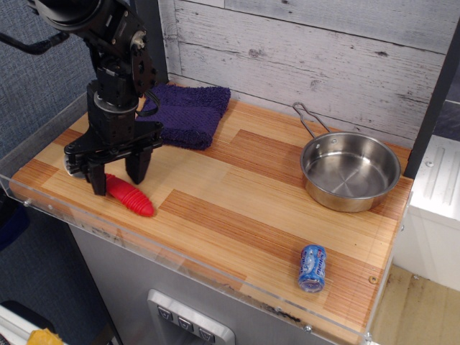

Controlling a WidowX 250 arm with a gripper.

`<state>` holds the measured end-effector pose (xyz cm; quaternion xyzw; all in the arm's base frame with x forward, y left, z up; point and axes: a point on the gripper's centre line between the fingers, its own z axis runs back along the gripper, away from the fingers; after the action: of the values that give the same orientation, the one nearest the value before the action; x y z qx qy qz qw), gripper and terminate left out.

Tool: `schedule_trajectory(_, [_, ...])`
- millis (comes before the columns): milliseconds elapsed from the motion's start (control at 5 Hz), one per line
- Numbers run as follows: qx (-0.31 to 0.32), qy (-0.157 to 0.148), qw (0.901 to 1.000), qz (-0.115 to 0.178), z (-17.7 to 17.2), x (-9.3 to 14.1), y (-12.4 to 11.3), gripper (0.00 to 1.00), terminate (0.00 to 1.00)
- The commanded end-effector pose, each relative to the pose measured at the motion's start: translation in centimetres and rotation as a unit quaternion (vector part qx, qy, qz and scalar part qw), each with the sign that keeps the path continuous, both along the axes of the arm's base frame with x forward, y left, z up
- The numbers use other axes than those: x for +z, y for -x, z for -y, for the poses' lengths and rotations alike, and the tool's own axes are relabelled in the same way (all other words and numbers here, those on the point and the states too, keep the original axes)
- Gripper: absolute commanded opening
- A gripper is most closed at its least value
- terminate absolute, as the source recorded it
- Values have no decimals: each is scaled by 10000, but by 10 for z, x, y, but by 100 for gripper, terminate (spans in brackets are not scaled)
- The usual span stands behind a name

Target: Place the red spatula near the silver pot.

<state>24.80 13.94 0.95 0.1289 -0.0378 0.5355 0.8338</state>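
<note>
The red spatula (130, 196) lies on the wooden counter near the front left edge. Its ribbed red handle shows; its silver head is partly hidden behind my gripper. My gripper (115, 177) is low over the head end of the spatula, its two black fingers spread to either side of the handle. I cannot tell whether they touch it. The silver pot (350, 171) stands empty at the far right, its wire handle pointing back-left, far from the spatula.
A folded purple towel (185, 113) lies at the back left behind my arm. A small blue can (313, 267) lies on its side near the front right edge. A clear plastic rim (43, 208) runs along the counter's front and left.
</note>
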Motion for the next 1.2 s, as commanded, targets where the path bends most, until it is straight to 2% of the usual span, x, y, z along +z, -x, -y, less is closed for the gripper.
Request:
schedule_trajectory(0, [73, -161, 9998, 92, -1, 7, 11, 0, 0])
schedule_trajectory(400, [3, -183, 9995, 270, 2, 21, 10, 0, 0])
schedule_trajectory(800, [51, -215, 9969, 752, -4, 55, -7, 0, 0])
schedule_trajectory(1000, [-127, -219, 9946, 1005, 1, 73, -15, 0, 0])
